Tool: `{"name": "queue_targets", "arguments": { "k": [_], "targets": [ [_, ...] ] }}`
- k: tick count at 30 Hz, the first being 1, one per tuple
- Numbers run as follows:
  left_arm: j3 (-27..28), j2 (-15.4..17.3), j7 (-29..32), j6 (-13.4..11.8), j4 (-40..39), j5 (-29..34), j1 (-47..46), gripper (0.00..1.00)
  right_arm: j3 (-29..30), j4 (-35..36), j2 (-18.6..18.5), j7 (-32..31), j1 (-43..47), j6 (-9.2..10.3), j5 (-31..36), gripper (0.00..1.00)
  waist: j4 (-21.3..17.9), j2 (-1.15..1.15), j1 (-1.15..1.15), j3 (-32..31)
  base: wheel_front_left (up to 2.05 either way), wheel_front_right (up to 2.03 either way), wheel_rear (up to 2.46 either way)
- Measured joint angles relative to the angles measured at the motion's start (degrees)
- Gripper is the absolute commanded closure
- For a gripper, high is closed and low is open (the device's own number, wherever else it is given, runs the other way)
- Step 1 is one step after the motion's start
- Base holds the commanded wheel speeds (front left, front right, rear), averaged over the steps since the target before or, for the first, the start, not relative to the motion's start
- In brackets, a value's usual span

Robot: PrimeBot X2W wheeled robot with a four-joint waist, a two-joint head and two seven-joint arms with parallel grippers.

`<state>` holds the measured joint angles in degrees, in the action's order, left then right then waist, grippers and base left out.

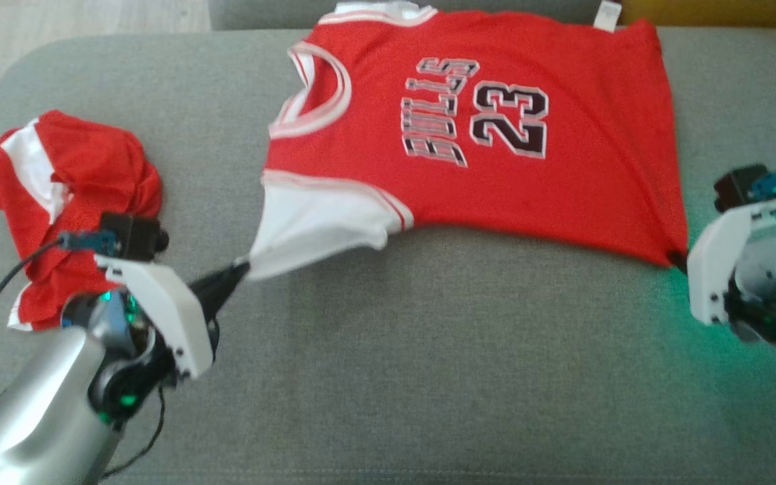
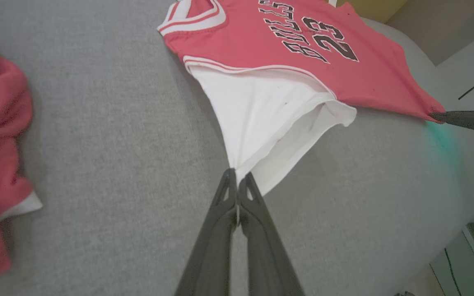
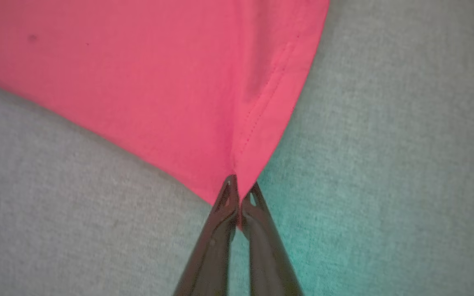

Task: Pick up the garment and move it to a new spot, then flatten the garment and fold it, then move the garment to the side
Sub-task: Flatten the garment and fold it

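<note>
Jersey (image 1: 597, 168), red with BULLS and 23 printed in black, lies spread front-up on the far half of the grey cushion (image 1: 428, 377). Its neck is toward the left and its hem toward the right.

Your left claw (image 1: 241, 268) is clamped on the near corner of the white sleeve (image 1: 320, 225), and the sleeve is drawn out to a point toward the near left. Your right claw (image 1: 679, 259) is clamped on the near corner of the red hem, at the near right of the jersey. In its wrist view the cloth runs down between the two dark fingers (image 3: 216, 238), which are pressed together on it. The near edge bows away from you between the two grips.

A second red and white garment (image 1: 78, 175) lies crumpled at the left of the cushion. It is apart from the jersey, just beyond your left arm.
</note>
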<state>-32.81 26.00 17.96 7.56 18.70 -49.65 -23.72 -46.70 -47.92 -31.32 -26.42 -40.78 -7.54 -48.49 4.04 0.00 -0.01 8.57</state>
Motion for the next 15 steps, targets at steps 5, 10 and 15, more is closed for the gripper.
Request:
{"name": "queue_targets", "arguments": {
  "k": [5,10,15],
  "targets": [
    [-1.5,3.6,5.0,0.0,-6.8,-5.0,4.4,1.0,-2.6,2.8,-3.2,-3.4,3.0,0.0,-2.6,1.0,0.6,0.0,0.0,-1.7,0.0,0.0,0.0],
    [-2.5,7.1,9.4,0.0,-13.0,-10.8,8.9,1.0,-5.4,6.4,-5.4,-5.0,5.5,0.0,-4.1,1.0,0.6,0.0,0.0,-4.2,0.0,0.0,0.0],
    [-3.3,11.5,13.8,0.0,-17.9,-15.6,14.4,1.0,-7.2,9.5,-6.4,-8.4,8.6,0.0,-7.6,1.0,-0.4,0.0,0.0,-7.2,0.0,0.0,0.0]
  ]
}}
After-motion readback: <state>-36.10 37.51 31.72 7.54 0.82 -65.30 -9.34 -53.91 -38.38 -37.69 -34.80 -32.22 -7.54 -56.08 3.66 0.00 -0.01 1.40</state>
